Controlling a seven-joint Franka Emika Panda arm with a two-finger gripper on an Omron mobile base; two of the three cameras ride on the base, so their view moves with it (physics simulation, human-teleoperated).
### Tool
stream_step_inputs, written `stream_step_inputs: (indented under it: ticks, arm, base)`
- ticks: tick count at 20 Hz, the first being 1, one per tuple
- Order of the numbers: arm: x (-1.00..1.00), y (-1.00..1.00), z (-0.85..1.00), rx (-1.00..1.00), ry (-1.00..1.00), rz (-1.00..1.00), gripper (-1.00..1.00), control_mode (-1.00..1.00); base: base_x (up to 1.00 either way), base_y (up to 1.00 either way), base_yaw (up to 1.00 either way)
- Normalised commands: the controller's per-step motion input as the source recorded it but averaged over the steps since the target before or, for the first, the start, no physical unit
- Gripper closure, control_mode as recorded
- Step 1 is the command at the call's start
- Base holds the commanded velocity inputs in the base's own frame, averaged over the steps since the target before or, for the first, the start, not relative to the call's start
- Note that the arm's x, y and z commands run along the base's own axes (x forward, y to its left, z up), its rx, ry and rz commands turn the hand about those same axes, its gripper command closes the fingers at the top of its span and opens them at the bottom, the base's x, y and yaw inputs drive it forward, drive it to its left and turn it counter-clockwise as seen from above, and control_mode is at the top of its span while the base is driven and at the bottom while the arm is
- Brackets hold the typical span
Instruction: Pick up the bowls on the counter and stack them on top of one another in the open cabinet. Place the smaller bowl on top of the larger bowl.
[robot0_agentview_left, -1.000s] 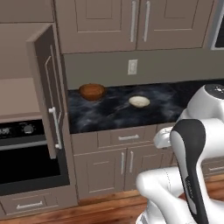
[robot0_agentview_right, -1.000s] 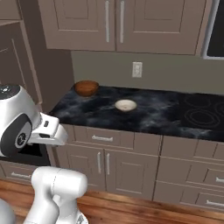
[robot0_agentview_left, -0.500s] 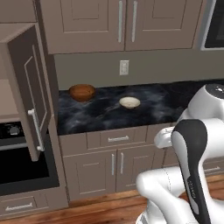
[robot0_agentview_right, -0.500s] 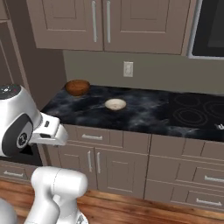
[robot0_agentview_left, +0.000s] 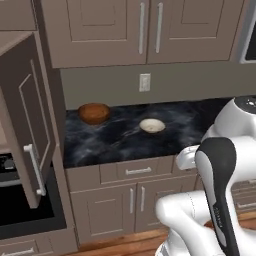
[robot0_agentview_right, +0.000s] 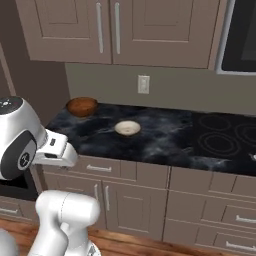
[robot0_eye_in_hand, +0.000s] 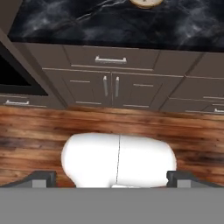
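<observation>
The larger bowl (robot0_agentview_left: 94, 113) (robot0_agentview_right: 81, 106), reddish-brown wood, stands at the counter's back left. To its right and nearer the front sits the smaller bowl (robot0_agentview_left: 152, 125) (robot0_agentview_right: 127, 128), cream-white inside; its edge also shows at the top of the hand view (robot0_eye_in_hand: 145, 2). Both rest on the black marble counter (robot0_agentview_left: 115, 142) (robot0_agentview_right: 165, 142) (robot0_eye_in_hand: 87, 22). The open cabinet's taupe door (robot0_agentview_left: 27, 130) swings out at the left; its inside is out of view. My gripper (robot0_eye_in_hand: 111, 179) hangs open and empty in front of the counter, its fingertips (robot0_eye_in_hand: 41, 178) wide apart.
Panelled upper cabinets (robot0_agentview_left: 145, 30) hang over the counter, and a wall outlet (robot0_agentview_right: 143, 84) is behind the bowls. A cooktop (robot0_agentview_right: 225, 137) lies at the counter's right, under a microwave (robot0_agentview_right: 242, 35). Drawers and doors (robot0_eye_in_hand: 109, 83) front the counter above the wooden floor. A dark oven (robot0_agentview_left: 20, 210) sits at the lower left.
The whole picture has shifted: the base has driven and the counter now looks nearer. The bowls have not moved on the counter. The gripper stays open.
</observation>
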Motion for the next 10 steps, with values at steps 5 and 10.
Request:
stream_step_inputs:
  ticks: [5,10]
  arm:
    - [0.0,0.0,0.0,0.0,0.0,0.0,-1.0,1.0]
    - [0.0,0.0,0.0,0.0,0.0,0.0,-1.0,1.0]
  base:
    - [0.71,-0.27,0.0]
    - [0.69,-0.19,0.0]
